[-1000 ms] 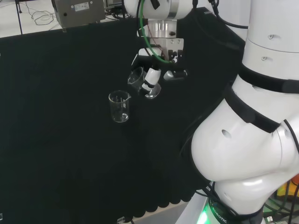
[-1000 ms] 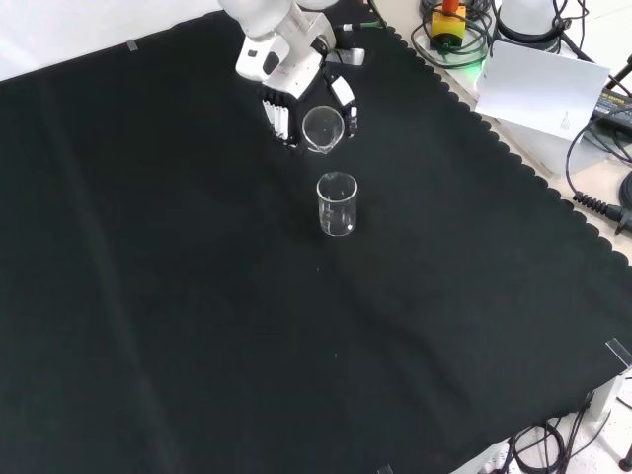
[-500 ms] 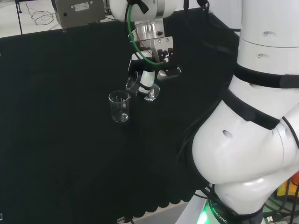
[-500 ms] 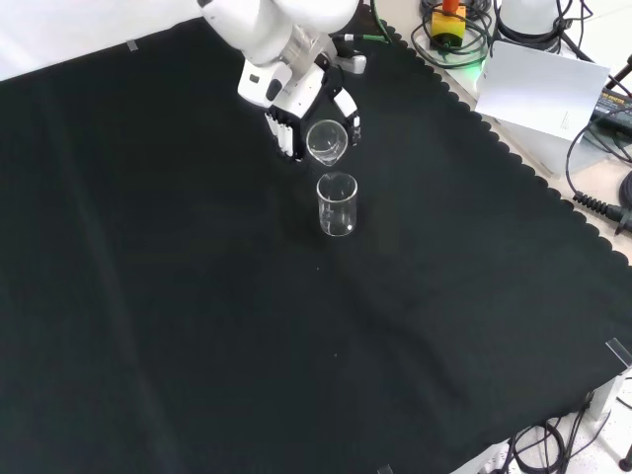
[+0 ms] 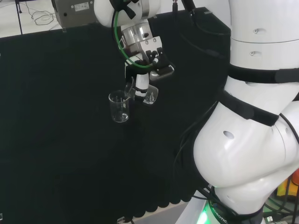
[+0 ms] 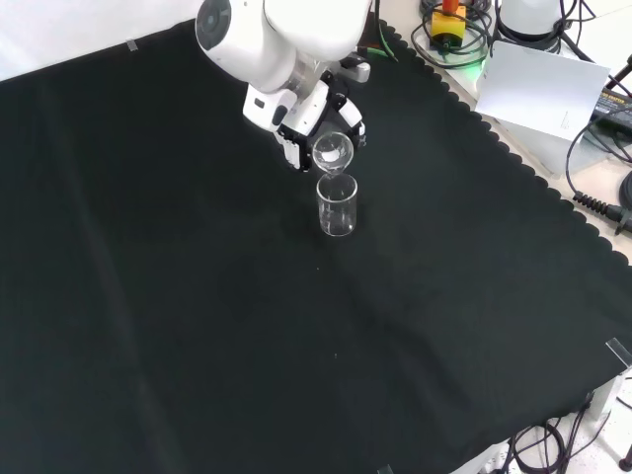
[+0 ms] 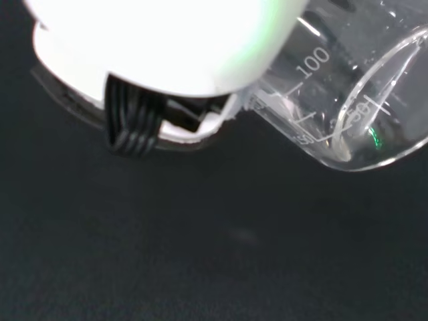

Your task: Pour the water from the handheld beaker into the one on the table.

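Fingers of the hand [image 6: 296, 123] curl round a tilted beaker [image 6: 333, 152], at 12 o'clock just above the desk's beaker [image 6: 337, 205].

In the front view the tipped beaker [image 6: 333, 152] in the hand [image 6: 308, 123] sits just above and behind the beaker standing on the table [image 6: 337, 204], rims nearly touching.

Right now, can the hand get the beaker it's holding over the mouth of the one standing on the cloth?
Probably yes. The hand holds the tilted beaker just above the rim of the standing beaker, and nothing lies between them.
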{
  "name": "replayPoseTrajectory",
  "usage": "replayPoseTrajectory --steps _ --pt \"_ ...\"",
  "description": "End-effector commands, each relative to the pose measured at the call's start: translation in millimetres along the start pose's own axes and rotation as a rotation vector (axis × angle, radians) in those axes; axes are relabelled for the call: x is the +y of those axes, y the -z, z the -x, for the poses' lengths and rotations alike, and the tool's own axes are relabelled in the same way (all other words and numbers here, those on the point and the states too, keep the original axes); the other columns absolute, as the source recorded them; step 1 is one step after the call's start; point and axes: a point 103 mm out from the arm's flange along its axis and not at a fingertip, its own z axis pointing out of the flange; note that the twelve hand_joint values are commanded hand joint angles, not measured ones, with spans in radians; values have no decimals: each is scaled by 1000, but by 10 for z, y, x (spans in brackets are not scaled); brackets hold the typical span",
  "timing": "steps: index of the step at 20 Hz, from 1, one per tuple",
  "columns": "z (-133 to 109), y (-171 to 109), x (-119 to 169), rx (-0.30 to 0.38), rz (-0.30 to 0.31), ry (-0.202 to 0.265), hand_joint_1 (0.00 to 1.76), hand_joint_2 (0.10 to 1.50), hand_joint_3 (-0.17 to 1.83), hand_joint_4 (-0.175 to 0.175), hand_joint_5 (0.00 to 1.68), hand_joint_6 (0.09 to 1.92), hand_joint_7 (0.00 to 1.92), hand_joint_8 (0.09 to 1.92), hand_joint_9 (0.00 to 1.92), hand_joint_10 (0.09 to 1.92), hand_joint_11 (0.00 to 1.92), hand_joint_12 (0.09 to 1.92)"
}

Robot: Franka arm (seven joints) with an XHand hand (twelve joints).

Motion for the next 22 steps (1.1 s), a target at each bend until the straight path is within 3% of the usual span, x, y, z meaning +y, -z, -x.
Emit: replayPoseTrajectory --steps 1,9,12,18,22 --pt "-7 66 -38 -32 -14 -20 1448 430 1063 -175 1100 977 1250 937 1460 783 1147 783" --pt "-117 192 -102 -69 -20 -30 1448 429 1069 -175 1098 983 1248 945 1458 789 1145 790" --pt "-152 223 -103 -86 -34 -42 1345 451 1069 -158 1143 981 1333 898 1485 841 1145 809" --pt "-216 260 -97 -140 -81 -72 1446 426 1078 -175 1097 992 1248 953 1458 798 1136 818" --pt "-249 283 -92 -164 -101 -104 1333 452 1073 -156 1147 984 1342 897 1489 853 1139 832"
